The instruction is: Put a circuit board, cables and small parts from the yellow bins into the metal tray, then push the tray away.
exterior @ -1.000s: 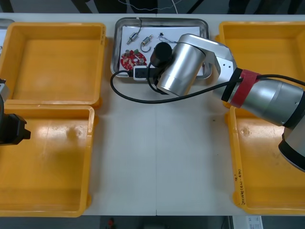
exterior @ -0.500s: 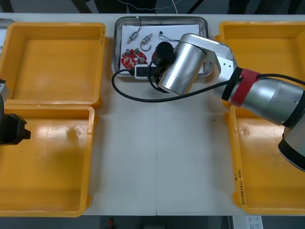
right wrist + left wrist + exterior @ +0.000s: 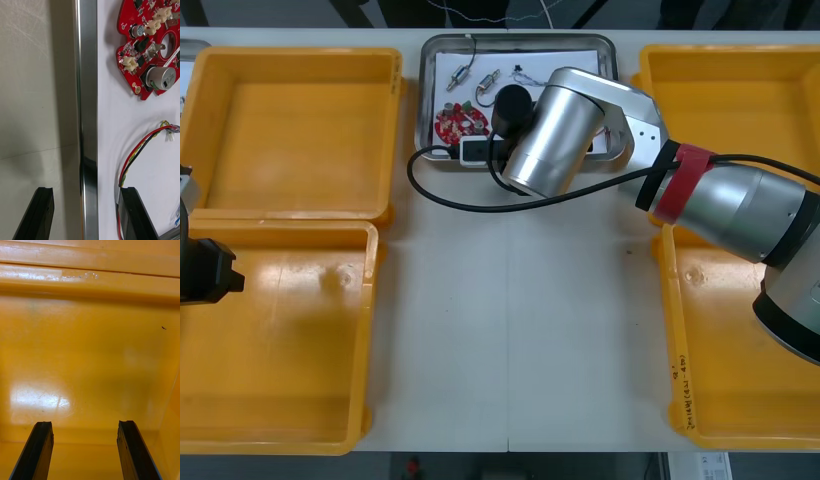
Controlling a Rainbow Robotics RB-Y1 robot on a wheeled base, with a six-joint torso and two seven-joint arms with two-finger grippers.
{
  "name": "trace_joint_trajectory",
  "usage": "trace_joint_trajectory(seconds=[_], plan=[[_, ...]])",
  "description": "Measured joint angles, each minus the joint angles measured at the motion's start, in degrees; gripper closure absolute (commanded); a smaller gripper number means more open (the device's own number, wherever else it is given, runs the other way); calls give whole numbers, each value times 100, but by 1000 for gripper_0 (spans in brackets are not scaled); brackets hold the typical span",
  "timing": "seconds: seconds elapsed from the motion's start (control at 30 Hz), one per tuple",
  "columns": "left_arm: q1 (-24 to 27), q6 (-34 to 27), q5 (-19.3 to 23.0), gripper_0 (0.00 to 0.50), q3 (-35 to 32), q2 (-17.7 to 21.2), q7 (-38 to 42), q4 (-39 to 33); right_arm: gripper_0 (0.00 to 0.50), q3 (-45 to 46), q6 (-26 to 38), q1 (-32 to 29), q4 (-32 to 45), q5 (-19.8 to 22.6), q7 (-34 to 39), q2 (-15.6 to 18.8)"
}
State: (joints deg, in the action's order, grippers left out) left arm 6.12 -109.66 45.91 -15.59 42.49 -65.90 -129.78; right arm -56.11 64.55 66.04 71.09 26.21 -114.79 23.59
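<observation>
The right claw (image 3: pixel 86 193) is spread wide and holds nothing as it straddles the near rim of the metal tray (image 3: pixel 87 93). One finger hangs outside over the counter (image 3: pixel 33 93), the other inside above the white liner (image 3: pixel 108 123). The load is aboard: the circuit board (image 3: pixel 150 48) lies inside the tray just past that rim. The red and yellow cable (image 3: pixel 140 148) curls from beside the board to right under the inner finger, and small metal parts (image 3: pixel 472 78) sit toward the tray's far side.

Here's the danger: that inner finger sits over the cable's middle. If the claw drags or drops a touch, it could snag the cable, haul it over the rim and perhaps nudge the board. The claw looks near the tray's middle, so a shove from there may slide the tray straight rather than swivel it.

Room is tight. The yellow bins (image 3: pixel 395 130) stand near the tray on both sides, so a twisting tray could clip one. The counter's far edge lies just beyond the tray's far rim, and a long push risks tipping it off. On the tray's near side there is plenty of bare counter.

The left claw (image 3: pixel 84 425) is spread and empty, up over the bin to the tray's near left and well apart from it.
</observation>
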Motion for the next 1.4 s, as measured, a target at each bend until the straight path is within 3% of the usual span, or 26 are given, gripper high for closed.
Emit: trace_joint_trajectory(seconds=[0.23,0.47,0.9,1.13,1.4], plan=[[-1,0,0,0,0,0,0,-2,0,933,713,-418,670,-8,-1,-179],[-2,0,0,0,0,0,0,-3,0,1739,1911,-1325,2300,-479,-1,-181],[-3,0,0,0,0,0,0,-6,0,2983,3906,-2873,4873,-857,3,-184],[-4,0,0,0,-1,0,0,-7,0,3833,4472,-3739,5870,-856,20,-186],[-5,0,1,0,-1,0,0,-8,0,4893,4525,-4415,6552,-806,112,-190]])
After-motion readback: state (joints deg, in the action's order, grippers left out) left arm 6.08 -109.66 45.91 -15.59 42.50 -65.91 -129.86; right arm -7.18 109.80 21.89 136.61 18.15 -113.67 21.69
